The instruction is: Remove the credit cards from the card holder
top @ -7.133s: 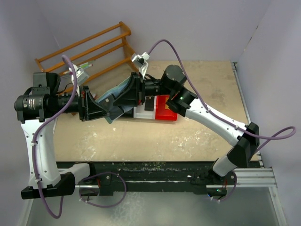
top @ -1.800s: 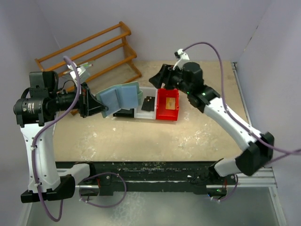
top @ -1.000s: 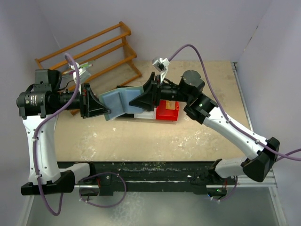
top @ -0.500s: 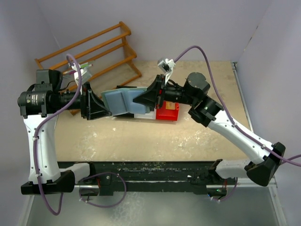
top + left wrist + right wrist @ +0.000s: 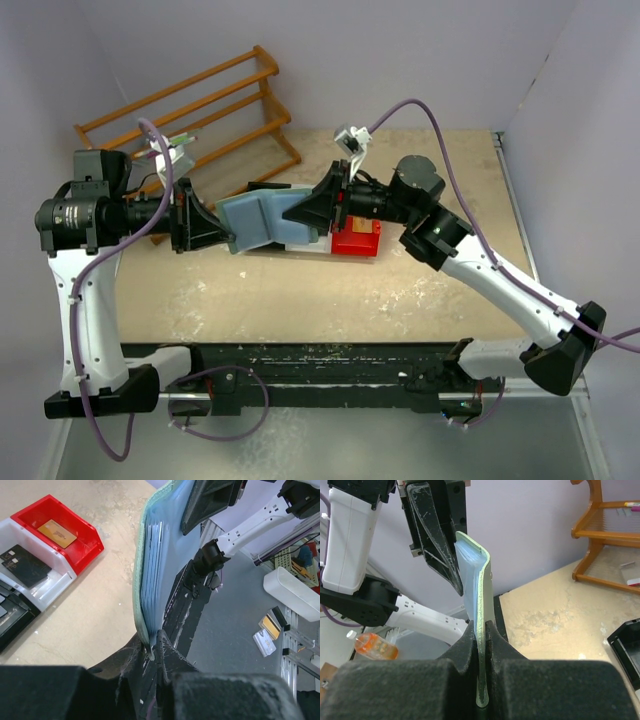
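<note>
The holder (image 5: 262, 218) is hanging in the air, open like a book, over the left end of the row of bins. Its blue inside is facing up. The left gripper (image 5: 228, 238) is squeezing the holder's left edge, with its fingers clamped tight on it. The right gripper (image 5: 290, 212) is squeezing the right flap the same way. Its wrist view is showing the green edge pinched between both fingers.

An orange card (image 5: 56, 533) is lying flat in the red bin (image 5: 82, 527). A black card (image 5: 27, 569) is lying in the white bin (image 5: 50, 585) beside it. The black bin (image 5: 7, 625) is sitting next in line. Thin pale edges are showing in the holder's pockets, but I cannot tell if they are cards. A wooden rack (image 5: 190, 105) is standing at the back of the table (image 5: 400, 300).
</note>
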`<state>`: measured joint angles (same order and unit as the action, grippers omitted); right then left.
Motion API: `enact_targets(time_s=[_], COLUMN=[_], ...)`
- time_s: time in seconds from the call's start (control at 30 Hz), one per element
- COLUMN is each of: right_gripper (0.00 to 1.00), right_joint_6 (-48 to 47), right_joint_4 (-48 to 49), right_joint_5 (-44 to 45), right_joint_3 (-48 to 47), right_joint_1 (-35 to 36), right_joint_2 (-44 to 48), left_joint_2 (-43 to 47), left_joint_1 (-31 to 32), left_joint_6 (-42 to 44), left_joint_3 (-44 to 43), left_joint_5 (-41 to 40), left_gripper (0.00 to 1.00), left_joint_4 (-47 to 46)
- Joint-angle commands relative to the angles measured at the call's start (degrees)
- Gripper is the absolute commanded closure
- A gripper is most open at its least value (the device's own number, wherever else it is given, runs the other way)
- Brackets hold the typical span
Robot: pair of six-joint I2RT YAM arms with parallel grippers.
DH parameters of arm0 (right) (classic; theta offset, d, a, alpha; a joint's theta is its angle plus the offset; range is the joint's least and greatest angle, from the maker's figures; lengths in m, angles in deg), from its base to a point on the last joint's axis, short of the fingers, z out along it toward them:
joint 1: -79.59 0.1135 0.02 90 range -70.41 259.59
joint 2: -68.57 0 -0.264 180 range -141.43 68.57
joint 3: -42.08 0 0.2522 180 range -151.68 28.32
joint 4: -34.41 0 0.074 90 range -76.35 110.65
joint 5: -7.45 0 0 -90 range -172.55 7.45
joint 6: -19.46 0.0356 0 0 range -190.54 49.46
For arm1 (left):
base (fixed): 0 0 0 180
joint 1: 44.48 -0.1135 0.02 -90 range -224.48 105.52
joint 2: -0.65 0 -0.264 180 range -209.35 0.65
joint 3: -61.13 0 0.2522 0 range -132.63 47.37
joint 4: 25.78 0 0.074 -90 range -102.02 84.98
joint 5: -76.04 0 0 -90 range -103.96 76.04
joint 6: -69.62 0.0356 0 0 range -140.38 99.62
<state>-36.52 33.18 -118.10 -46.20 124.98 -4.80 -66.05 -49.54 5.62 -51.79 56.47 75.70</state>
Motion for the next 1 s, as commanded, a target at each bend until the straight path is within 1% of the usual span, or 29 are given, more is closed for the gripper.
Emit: enact_targets(time_s=[0.0,0.07,0.13,0.2,0.37,0.47,0.53,0.57,0.63,0.67,0.7,0.73,0.77,0.8,0.83,0.93,0.97], right_gripper=[1.0,1.0,1.0,1.0,1.0,1.0,1.0,1.0,1.0,1.0,0.98,0.92,0.79,0.64,0.53,0.33,0.28], right_joint_6=[0.98,1.85,4.04,4.94,6.77,7.34,7.59,7.6,7.92,8.05,8.01,7.99,7.93,7.86,7.89,7.77,6.72], right_joint_4=[3.83,6.74,9.23,10.35,12.6,13.06,13.25,13.22,13.73,13.82,13.79,13.65,13.27,12.91,12.73,12.69,12.35], right_joint_5=[-0.97,-0.53,-1.87,-2.36,-3.61,-4.0,-3.96,-3.85,-3.87,-3.85,-3.81,-3.62,-3.48,-3.33,-3.43,-2.74,-1.6], right_joint_3=[-0.04,-0.03,0.85,1.32,2.19,2.47,2.84,2.95,3.3,3.33,3.33,3.29,3.21,3.1,3.04,3.37,3.46], right_joint_1=[0.32,0.32,0.32,0.32,0.38,0.56,0.58,0.58,0.58,0.54,0.58,0.58,0.58,0.58,0.58,1.09,1.94], right_joint_2=[0.57,0.1,-0.42,-0.63,-1.13,-1.74,-2.0,-2.04,-2.12,-2.2,-2.41,-2.59,-2.84,-3.15,-3.57,-4.26,-4.2], left_joint_2=[1.81,2.74,3.64,4.22,4.2,3.95,3.91,3.87,4.02,4.19,4.27,4.32,4.31,4.32,4.32,4.25,4.16], left_joint_1=[0.24,0.23,0.23,0.23,0.23,0.23,0.22,0.23,0.23,0.23,0.23,0.23,0.18,0.22,0.23,0.23,0.23], left_joint_6=[-4.64,-8.23,-11.38,-13.35,-14.12,-14.41,-14.28,-14.14,-14.04,-13.91,-13.85,-13.87,-13.87,-13.68,-13.43,-13.16,-13.22], left_joint_3=[0.24,1.64,3.14,4.1,4.67,4.93,5.09,5.05,5.02,5.1,5.03,4.95,4.88,4.77,4.64,4.55,4.43], left_joint_5=[1.99,1.64,0.8,-0.52,-0.76,-0.53,-0.39,-0.39,-0.63,-0.53,-0.37,-0.2,-0.06,0.03,0.05,0.14,0.13], left_gripper=[0.85,0.85,0.85,0.84,0.8,0.69,0.68,0.69,0.73,0.77,0.82,0.86,0.9,0.94,0.95,0.98,0.99], left_joint_4=[-6.63,-10.36,-13.76,-16.24,-16.46,-16.48,-16.24,-16.14,-16.09,-16.09,-16.05,-16.01,-15.95,-15.66,-15.39,-14.73,-14.61])
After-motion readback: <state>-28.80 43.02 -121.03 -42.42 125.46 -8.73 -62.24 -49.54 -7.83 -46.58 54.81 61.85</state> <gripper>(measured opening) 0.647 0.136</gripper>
